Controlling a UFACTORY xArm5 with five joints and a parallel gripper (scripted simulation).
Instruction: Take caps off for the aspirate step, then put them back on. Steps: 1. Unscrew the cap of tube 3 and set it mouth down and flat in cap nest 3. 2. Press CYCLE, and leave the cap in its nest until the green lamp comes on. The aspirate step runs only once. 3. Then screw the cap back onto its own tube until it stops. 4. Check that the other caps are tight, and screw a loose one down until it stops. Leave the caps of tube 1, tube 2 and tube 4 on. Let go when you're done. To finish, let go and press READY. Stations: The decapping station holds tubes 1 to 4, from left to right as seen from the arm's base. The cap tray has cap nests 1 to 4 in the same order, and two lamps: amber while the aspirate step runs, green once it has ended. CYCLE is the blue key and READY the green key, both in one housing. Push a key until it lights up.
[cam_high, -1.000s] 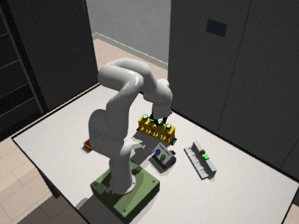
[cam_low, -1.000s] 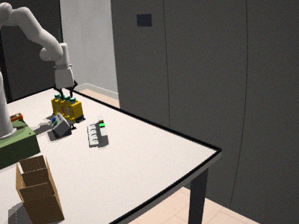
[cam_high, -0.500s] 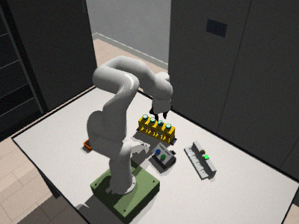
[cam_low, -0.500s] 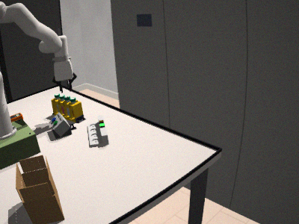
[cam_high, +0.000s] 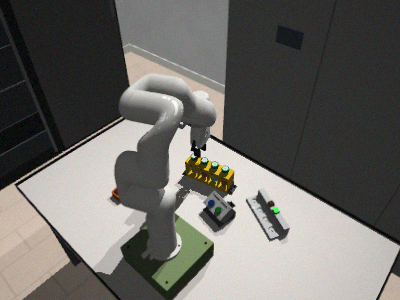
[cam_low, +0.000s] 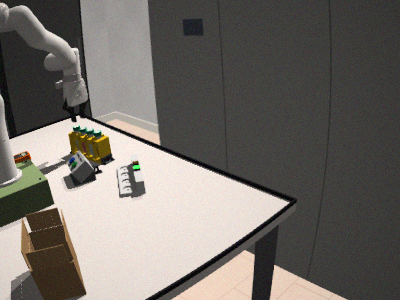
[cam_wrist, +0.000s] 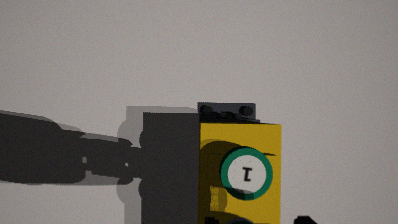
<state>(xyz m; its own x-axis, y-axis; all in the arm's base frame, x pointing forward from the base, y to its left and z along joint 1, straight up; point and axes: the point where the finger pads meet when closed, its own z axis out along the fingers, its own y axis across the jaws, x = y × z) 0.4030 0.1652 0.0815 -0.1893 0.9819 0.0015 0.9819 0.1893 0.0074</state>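
Above tube 1 cap (cam_wrist: 246, 173), fingers (cam_high: 198, 148) part-spread, empty; top and exterior views show green lamp (cam_high: 276, 210) lit.

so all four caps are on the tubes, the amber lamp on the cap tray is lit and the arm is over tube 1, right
Not quite: the lit lamp on the cap tray is green, not amber, as the top view shows. The rest holds: all four caps sit on their tubes in the decapping station, and the gripper hangs above the cap of tube 1.
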